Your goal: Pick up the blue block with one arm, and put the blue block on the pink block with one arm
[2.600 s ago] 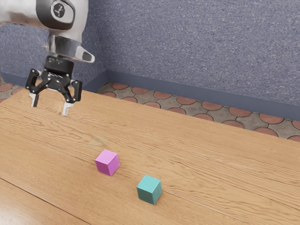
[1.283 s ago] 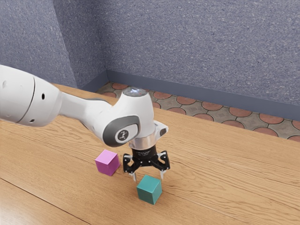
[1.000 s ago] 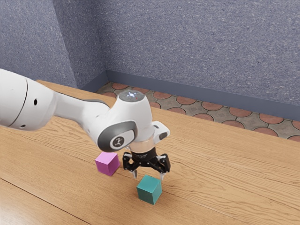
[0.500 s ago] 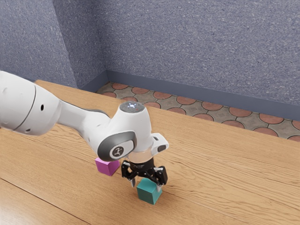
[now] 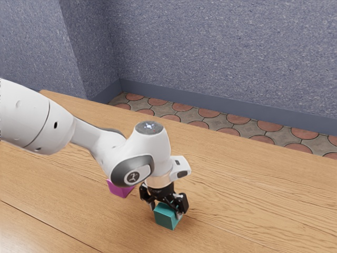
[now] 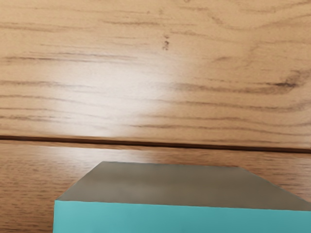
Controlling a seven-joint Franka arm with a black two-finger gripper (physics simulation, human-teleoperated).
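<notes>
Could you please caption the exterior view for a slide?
Franka gripper at the blue block on a wooden table, pink block partly hidden by the arm.

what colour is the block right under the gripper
Teal, a blue-green. The block shows it best in the wrist view, on its bright side face.

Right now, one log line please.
stage: reaching for grasp | pincer: low over blue block | blue block: on table, not lifted | pink block: beside it, partly behind arm

Exterior view overlooks table [image 5: 263,179] obliquely; close wrist view shares blue block [image 6: 180,218].
</notes>
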